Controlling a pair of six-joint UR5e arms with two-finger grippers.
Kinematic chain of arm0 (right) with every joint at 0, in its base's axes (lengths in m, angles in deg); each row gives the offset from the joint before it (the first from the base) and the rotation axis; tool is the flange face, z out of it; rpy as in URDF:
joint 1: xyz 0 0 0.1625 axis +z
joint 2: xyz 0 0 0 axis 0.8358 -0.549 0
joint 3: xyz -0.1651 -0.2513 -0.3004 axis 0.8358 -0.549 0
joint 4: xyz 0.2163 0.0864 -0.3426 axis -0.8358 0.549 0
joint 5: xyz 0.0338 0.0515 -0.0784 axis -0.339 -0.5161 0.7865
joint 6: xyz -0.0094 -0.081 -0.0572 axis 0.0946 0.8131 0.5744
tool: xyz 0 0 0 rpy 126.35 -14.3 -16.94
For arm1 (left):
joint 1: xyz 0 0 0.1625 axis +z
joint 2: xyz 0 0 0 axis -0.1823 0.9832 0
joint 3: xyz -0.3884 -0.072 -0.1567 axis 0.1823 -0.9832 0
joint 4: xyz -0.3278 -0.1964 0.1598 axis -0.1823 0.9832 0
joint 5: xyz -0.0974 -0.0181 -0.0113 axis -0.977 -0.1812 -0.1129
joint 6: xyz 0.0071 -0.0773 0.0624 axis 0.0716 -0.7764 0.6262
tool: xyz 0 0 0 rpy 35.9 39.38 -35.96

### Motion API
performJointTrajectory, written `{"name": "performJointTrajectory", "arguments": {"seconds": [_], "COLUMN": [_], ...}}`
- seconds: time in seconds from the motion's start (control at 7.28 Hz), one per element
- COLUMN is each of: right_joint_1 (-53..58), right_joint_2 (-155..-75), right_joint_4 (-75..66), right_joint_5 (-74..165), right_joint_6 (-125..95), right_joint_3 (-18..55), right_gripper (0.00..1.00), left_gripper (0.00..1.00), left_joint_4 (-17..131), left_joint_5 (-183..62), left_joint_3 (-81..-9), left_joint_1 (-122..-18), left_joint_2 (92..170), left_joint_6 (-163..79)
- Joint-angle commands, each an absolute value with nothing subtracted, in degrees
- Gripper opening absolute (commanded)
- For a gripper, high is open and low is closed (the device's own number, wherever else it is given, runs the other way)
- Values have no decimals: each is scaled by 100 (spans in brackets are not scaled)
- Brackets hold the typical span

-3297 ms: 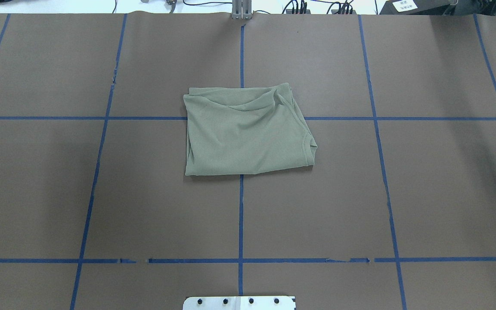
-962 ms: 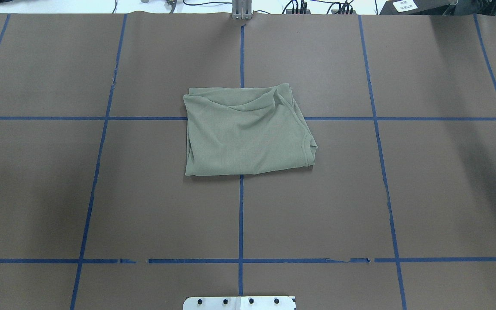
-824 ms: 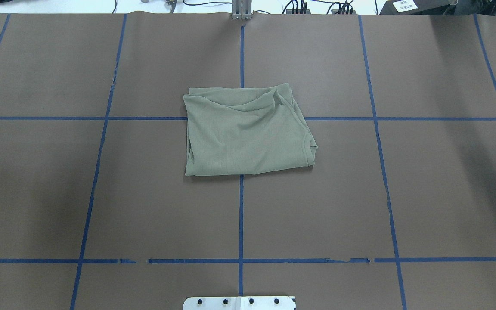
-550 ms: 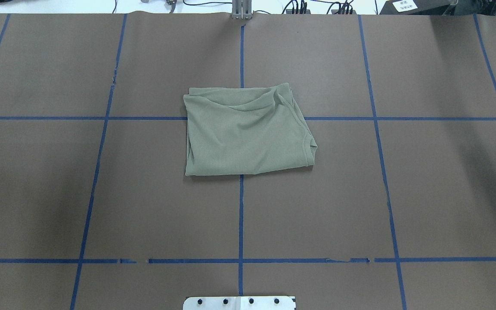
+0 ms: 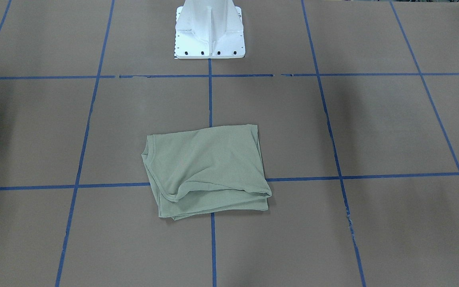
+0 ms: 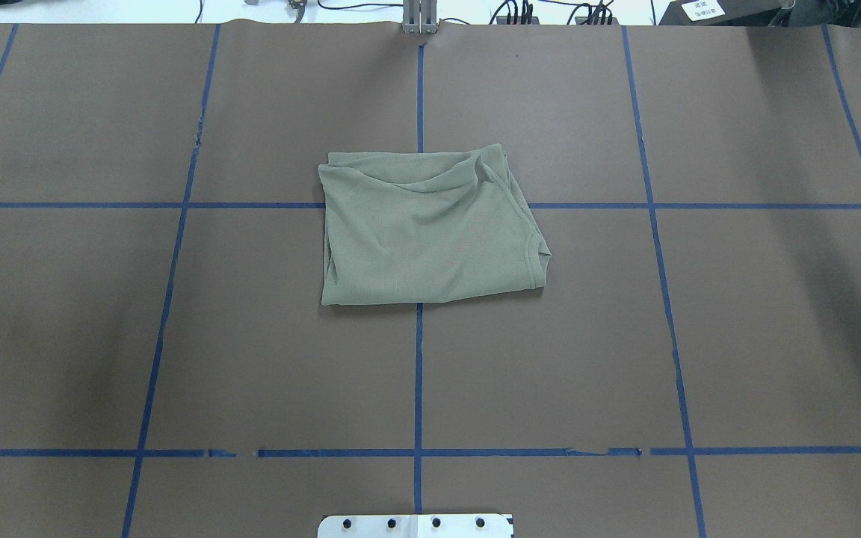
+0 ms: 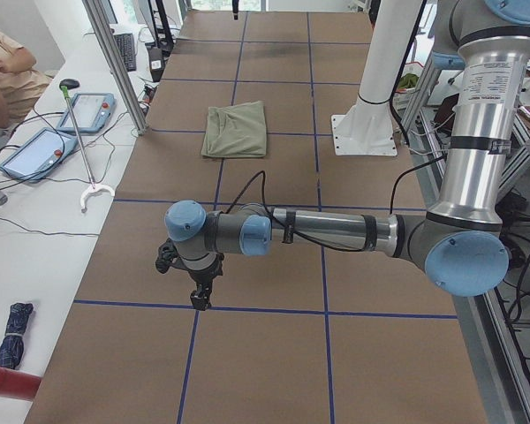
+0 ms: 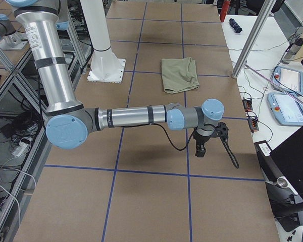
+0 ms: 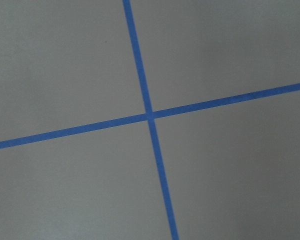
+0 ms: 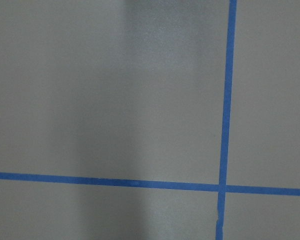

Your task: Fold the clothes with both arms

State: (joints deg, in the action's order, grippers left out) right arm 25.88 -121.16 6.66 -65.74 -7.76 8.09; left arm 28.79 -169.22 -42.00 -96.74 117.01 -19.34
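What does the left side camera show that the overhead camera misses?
Only the left side view shows the left arm with its gripper over the brown table, plus a person and tablets. Only the overhead view shows a white label at the far edge. Both show the folded green shirt, the blue tape lines and the white base mount.
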Motion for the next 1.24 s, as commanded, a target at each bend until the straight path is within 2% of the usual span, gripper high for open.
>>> {"name": "performJointTrajectory", "arguments": {"seconds": [0.0,0.41,1.1], "right_joint_1": [2583,2583,2583], "right_joint_2": [-12283,-12407,-12469], "right_joint_4": [698,680,645], "right_joint_5": [-6497,-6514,-6558], "right_joint_6": [-767,-776,-785], "right_joint_3": [766,739,810], "right_gripper": [100,100,100], "left_gripper": [100,100,100], "left_joint_4": [2886,2877,2877], "left_joint_5": [-16844,-16853,-16932], "left_joint_3": [-4194,-4211,-4176], "left_joint_1": [-9673,-9673,-9664], "left_joint_2": [11700,11709,11770], "left_joint_6": [-1931,-1177,-1236]}}
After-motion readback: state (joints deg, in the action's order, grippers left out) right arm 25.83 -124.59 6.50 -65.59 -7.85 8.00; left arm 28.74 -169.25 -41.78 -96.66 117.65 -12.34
